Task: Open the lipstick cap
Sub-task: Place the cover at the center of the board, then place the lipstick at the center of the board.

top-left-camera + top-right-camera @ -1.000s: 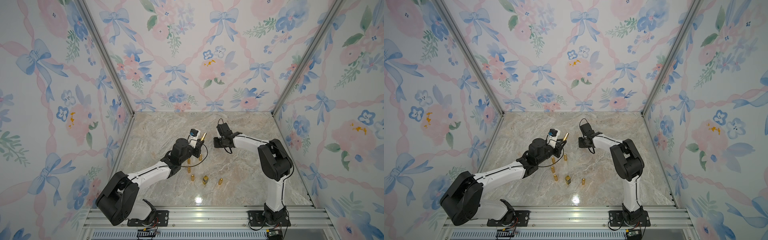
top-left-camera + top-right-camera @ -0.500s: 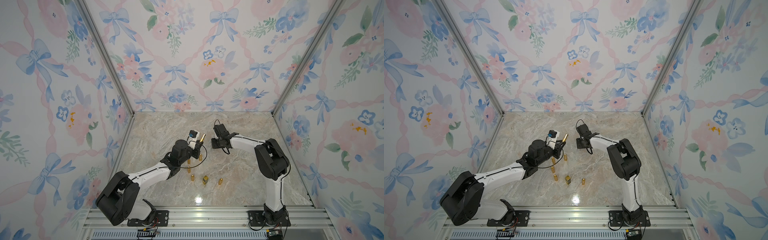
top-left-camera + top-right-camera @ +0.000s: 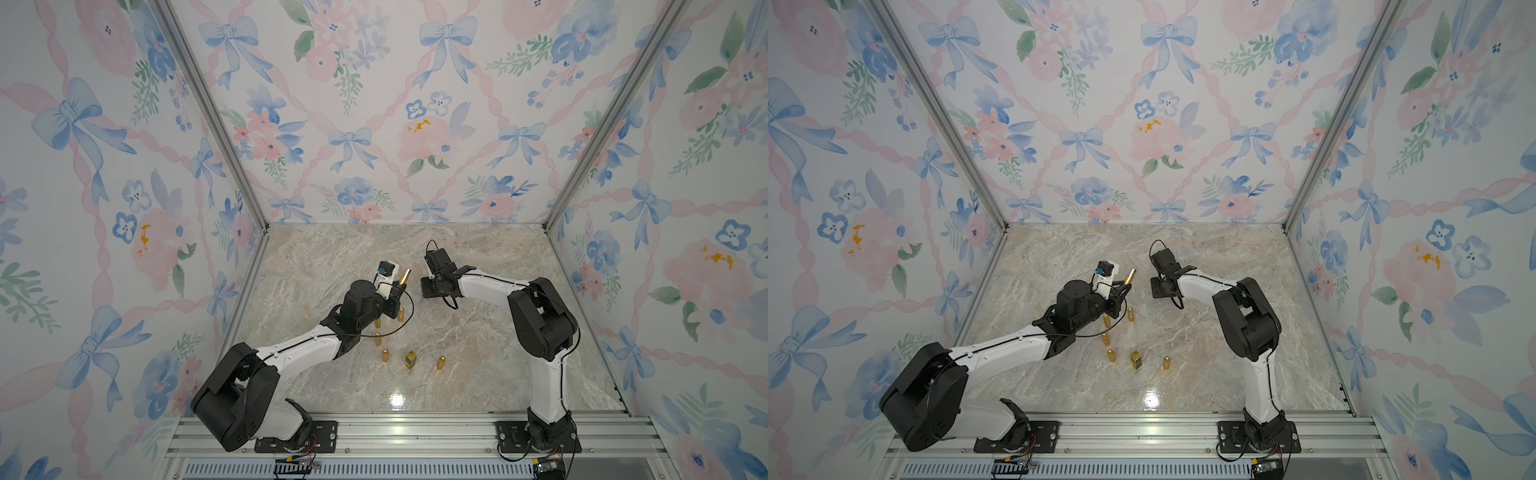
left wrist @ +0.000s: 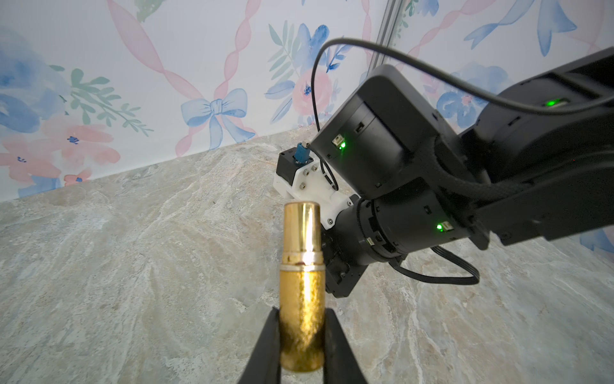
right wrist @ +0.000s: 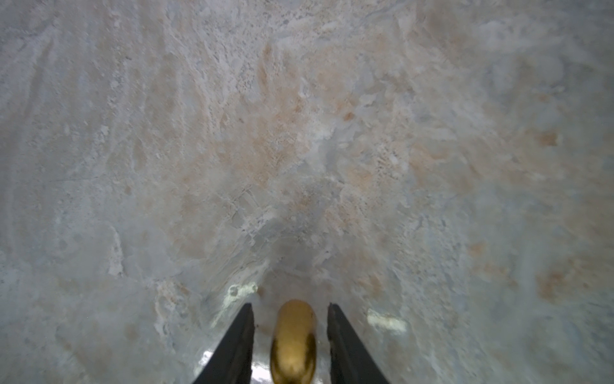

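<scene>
Lipstick point(image 4: 301, 319) pinched by left fingers point(image 4: 267, 349); cap point(image 5: 292, 335) sits between spread right fingers point(image 5: 237, 345).

The left pincer point(image 3: 1122, 286) grips a gold lipstick point(image 3: 1129, 275), tilted up toward the right pincer point(image 3: 1160, 288). The right pincer hangs low over the marble desk point(image 3: 1204, 257), near the lipstick but apart from it. Nearer the arm bases, 5 small gold rounded pieces point(image 3: 1131, 314) and 1 square gold case point(image 3: 1136, 360) stand on the desk.
</scene>
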Controlling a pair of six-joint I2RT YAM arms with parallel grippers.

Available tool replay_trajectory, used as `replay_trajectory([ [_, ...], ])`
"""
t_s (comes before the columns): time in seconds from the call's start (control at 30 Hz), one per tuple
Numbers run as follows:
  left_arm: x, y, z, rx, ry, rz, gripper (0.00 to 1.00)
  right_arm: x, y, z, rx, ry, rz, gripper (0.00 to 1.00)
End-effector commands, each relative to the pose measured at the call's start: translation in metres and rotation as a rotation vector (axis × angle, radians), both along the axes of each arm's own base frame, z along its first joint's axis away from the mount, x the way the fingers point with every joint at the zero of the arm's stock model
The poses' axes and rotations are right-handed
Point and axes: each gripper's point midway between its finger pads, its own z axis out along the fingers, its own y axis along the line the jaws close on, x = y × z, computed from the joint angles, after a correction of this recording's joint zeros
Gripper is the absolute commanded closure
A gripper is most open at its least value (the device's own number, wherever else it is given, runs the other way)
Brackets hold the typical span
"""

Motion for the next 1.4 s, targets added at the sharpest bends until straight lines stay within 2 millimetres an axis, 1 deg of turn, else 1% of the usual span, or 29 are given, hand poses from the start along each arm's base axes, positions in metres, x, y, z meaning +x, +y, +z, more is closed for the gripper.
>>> replay_trajectory([
  [0.0, -0.001, 0.004, 0.016, -0.039, -0.037, 0.006, 1.0, -0.003, 0.0, 0.036, 0.02, -0.033, -0.007, 0.52],
  [0.03, -0.002, 0.003, 0.017, -0.039, -0.04, 0.0, 1.0, -0.006, -0.003, 0.043, 0.029, -0.031, -0.012, 0.48],
  [0.17, -0.006, 0.004, 0.021, -0.033, -0.059, -0.017, 1.0, -0.026, -0.012, 0.072, 0.083, -0.023, -0.016, 0.44],
  [0.27, -0.01, 0.002, 0.02, -0.028, -0.064, -0.046, 1.0, -0.046, -0.021, 0.096, 0.146, -0.004, -0.011, 0.4],
  [0.33, -0.012, -0.001, 0.019, -0.025, -0.063, -0.068, 1.0, -0.063, -0.024, 0.113, 0.218, 0.028, -0.001, 0.37],
  [0.37, -0.014, -0.003, 0.02, -0.025, -0.065, -0.083, 1.0, -0.07, -0.025, 0.125, 0.262, 0.031, 0.001, 0.36],
  [0.47, -0.02, -0.011, 0.018, -0.026, -0.061, -0.14, 1.0, -0.091, -0.019, 0.157, 0.405, 0.059, 0.039, 0.33],
  [0.53, -0.022, -0.016, 0.016, -0.022, -0.058, -0.173, 1.0, -0.108, -0.01, 0.179, 0.486, 0.072, 0.096, 0.32],
  [0.63, -0.024, -0.021, 0.016, -0.028, -0.051, -0.202, 1.0, -0.125, 0.005, 0.201, 0.616, 0.105, 0.146, 0.27],
  [0.73, -0.027, -0.026, 0.016, -0.027, -0.053, -0.23, 1.0, -0.13, 0.02, 0.216, 0.746, 0.138, 0.167, 0.25],
  [0.8, -0.03, -0.029, 0.016, -0.028, -0.055, -0.249, 1.0, -0.129, 0.027, 0.22, 0.788, 0.147, 0.165, 0.24],
  [0.93, -0.034, -0.033, 0.019, -0.033, -0.061, -0.27, 1.0, -0.125, 0.037, 0.216, 0.79, 0.167, 0.165, 0.24],
  [1.03, -0.037, -0.035, 0.02, -0.029, -0.067, -0.281, 1.0, -0.124, 0.048, 0.211, 0.8, 0.188, 0.184, 0.27],
  [1.37, -0.04, -0.035, 0.026, -0.037, -0.082, -0.286, 1.0, -0.118, 0.058, 0.195, 0.79, 0.226, 0.191, 0.48],
])
